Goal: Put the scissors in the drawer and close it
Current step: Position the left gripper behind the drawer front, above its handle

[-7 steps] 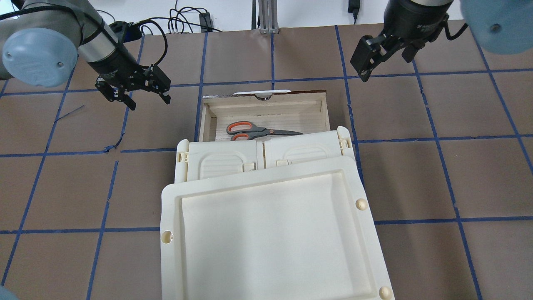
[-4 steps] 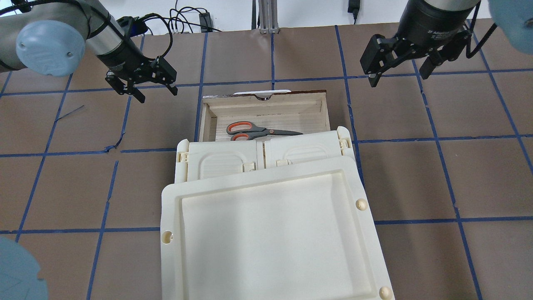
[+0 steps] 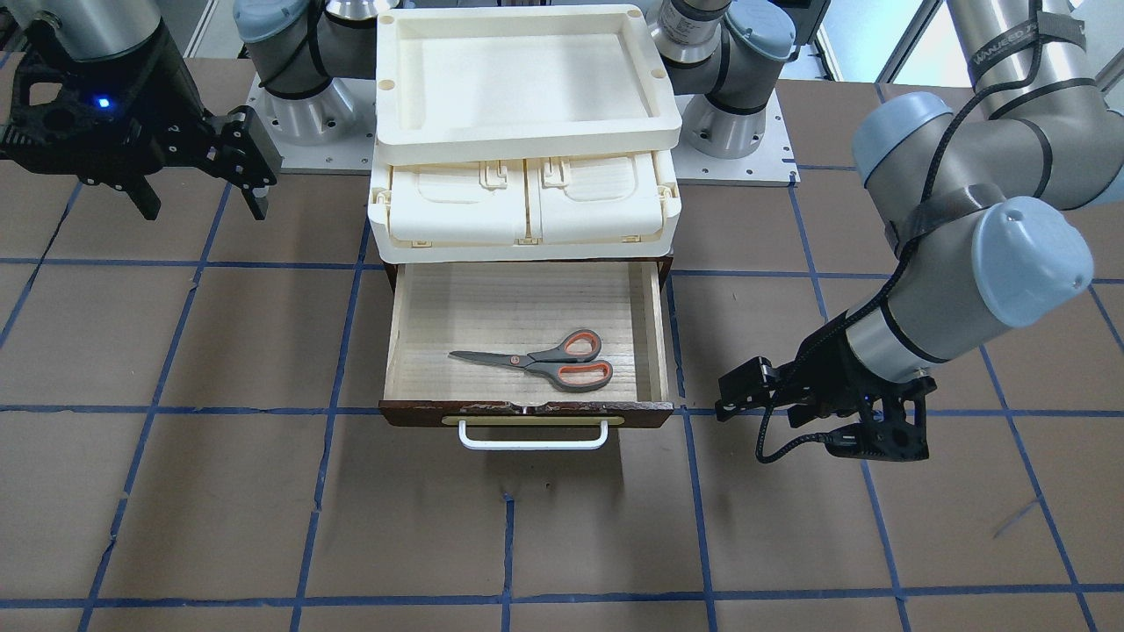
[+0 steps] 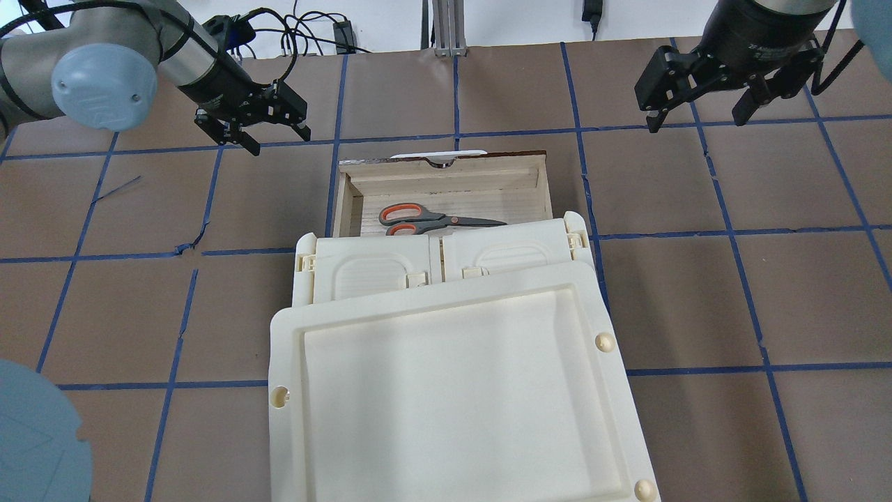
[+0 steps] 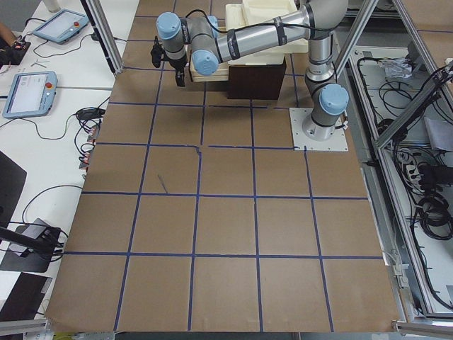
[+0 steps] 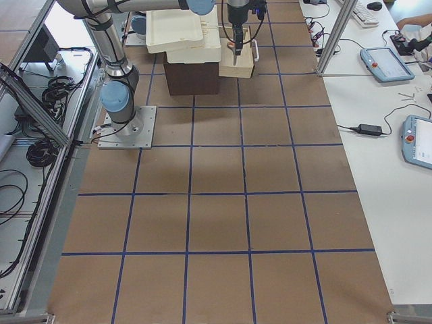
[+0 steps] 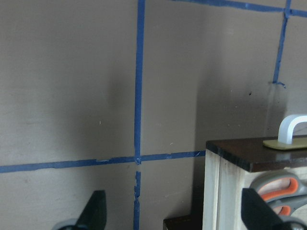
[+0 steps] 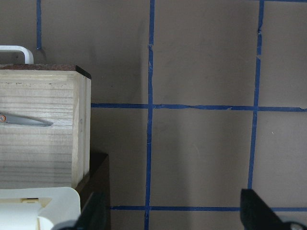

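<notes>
The scissors (image 3: 544, 358) lie flat inside the open drawer (image 3: 525, 412), handles toward the robot's left; they also show in the overhead view (image 4: 432, 219). The drawer's white bar handle (image 3: 533, 436) faces away from the robot. My left gripper (image 4: 277, 138) is open and empty, hovering off the drawer's far left corner; its wrist view shows the drawer front (image 7: 242, 155) and the scissors' handle (image 7: 280, 184). My right gripper (image 4: 697, 120) is open and empty, well off to the drawer's far right; its wrist view shows the drawer's side (image 8: 43, 120) and a blade tip (image 8: 26, 120).
A cream plastic case (image 4: 446, 268) sits on the cabinet over the drawer's rear part, with a cream tray (image 4: 289, 418) stacked on top. The brown table surface (image 4: 697, 300) has a grid of blue tape. Cables lie at the far edge (image 4: 306, 35).
My left gripper moved farther from the robot and toward the drawer's far left corner. My right gripper moved to the right. The scissors and drawer have not moved.
</notes>
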Motion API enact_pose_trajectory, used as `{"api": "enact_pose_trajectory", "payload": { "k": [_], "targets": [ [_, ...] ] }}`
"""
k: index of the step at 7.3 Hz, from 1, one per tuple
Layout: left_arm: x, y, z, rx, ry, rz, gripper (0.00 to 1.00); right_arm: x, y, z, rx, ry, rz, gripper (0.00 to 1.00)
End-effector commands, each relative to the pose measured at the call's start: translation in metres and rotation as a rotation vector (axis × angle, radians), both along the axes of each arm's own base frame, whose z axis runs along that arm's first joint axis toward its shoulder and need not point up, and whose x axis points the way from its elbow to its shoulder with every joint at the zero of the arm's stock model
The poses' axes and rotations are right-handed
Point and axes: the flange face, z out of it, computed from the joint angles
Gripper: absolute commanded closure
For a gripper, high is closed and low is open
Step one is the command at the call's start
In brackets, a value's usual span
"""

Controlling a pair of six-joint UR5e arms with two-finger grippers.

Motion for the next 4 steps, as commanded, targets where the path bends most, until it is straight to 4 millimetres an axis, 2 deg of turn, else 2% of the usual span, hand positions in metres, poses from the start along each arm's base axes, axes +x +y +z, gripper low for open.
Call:
{"api": "enact_pose_trajectory", "payload": {
  "k": [1,2,4],
  "targets": [
    [-0.006,-0.007,-0.007,-0.034,0.071,0.007,0.0,-0.002,0.002,-0.006,0.018,0.001,-0.002,0.0],
    [-0.011,-0.011,-0.017,-0.018,0.125,0.034,0.0,-0.003,0.004,-0.004,0.015,0.003,-0.003,0.0],
    [-0.011,-0.021,-0.035,-0.036,0.125,0.028,0.0,0.0,0.005,-0.003,0.012,0.003,0.001,0.0]
  ]
}}
